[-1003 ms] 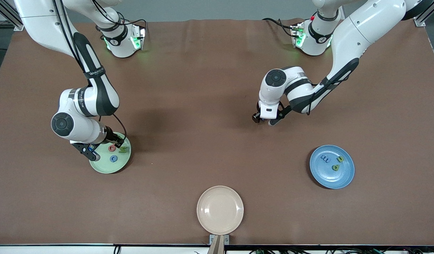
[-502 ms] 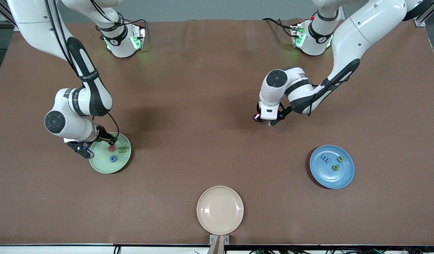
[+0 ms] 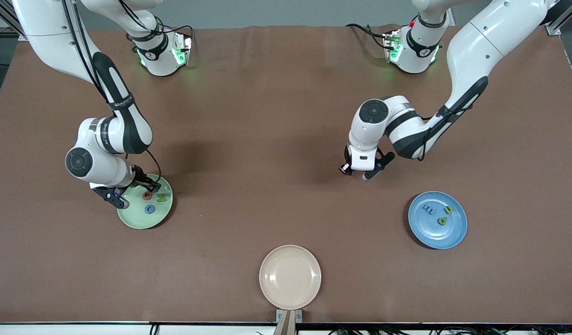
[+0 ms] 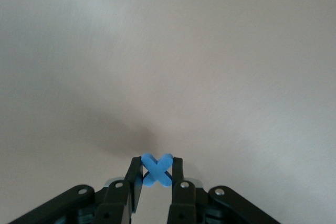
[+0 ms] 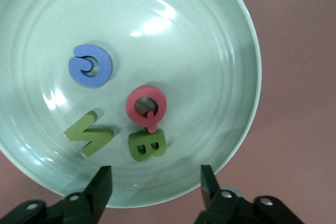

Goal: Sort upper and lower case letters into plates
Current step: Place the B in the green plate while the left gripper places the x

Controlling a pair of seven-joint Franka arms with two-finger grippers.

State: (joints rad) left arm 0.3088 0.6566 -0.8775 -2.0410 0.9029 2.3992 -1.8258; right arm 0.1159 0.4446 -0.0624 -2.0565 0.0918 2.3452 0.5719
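Left gripper [image 3: 355, 172] shifted toward frame lower right, fingers clamped on blue x [image 4: 157, 169]. Right gripper [image 5: 155, 182], fingers apart, over mint plate [image 3: 132, 218] at frame left, holding G, Q, N, B.

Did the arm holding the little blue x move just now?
Yes. The left end effector, shut on the blue x, has moved nearer to the blue plate and to the front camera.

A robotics lab is indicated. Two white arms are bolted at bases lit green [image 3: 164, 56] along one edge of a wide surface [image 3: 267, 139] covered in plain brown matting. Bundled cables [image 3: 360, 29] are run to the bases, and aluminium framing [image 3: 6, 16] is seen at the corners.
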